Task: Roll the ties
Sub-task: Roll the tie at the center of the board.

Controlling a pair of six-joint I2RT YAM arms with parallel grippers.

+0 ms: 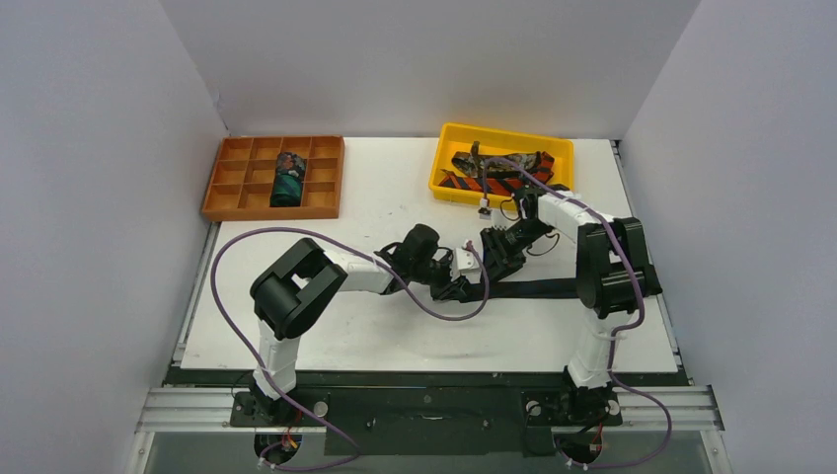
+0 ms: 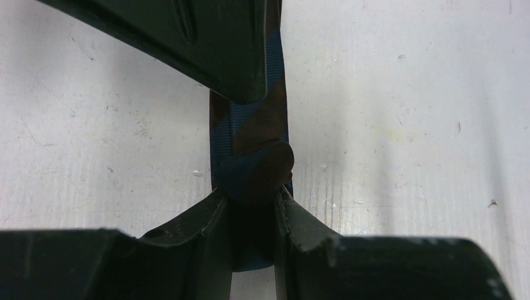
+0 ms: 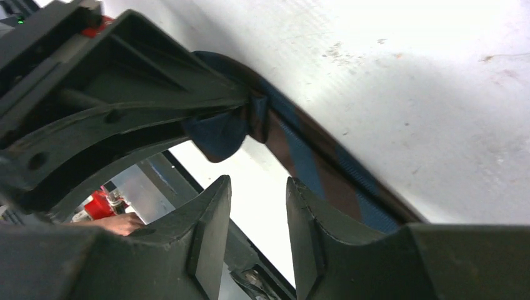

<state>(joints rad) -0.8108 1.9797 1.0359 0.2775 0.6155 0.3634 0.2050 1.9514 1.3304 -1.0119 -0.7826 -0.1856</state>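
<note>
Top external view is hiding both tool tips: they are crowding together over the middle of the desk point(image 1: 375, 326), black on black above the dark tie point(image 1: 538, 287), so the grip is not reading from above. The tie's left end is disappearing under the tools and its right end is going under the right arm. Left wrist view is cutting the tie off behind its own fingers at the bottom and behind the other tool's body at the top. Right wrist view is soft up close.

Left arm is reaching right across the desk with its elbow bent on the near side. Right arm is folding back on itself, its forearm pointing left toward the other tool.

Left tool point(image 2: 253, 200) is pinching the tie's left end, jaws nearly closed, fabric bunching at its tips. Right tool point(image 3: 257, 184) is standing partly open with nothing between its fingers, hanging just beside the tie and the left tool's tips.

The tie is lying flat, running right from the tools; close up it is showing navy with brown diagonal bands.

Teal roll point(image 1: 288, 178) is sitting in a compartment of the orange tray point(image 1: 237, 197), far left. Striped tie point(image 1: 494, 186) and mottled tie point(image 1: 513, 161) are lying in the yellow bin point(image 1: 503, 133), right of centre.
</note>
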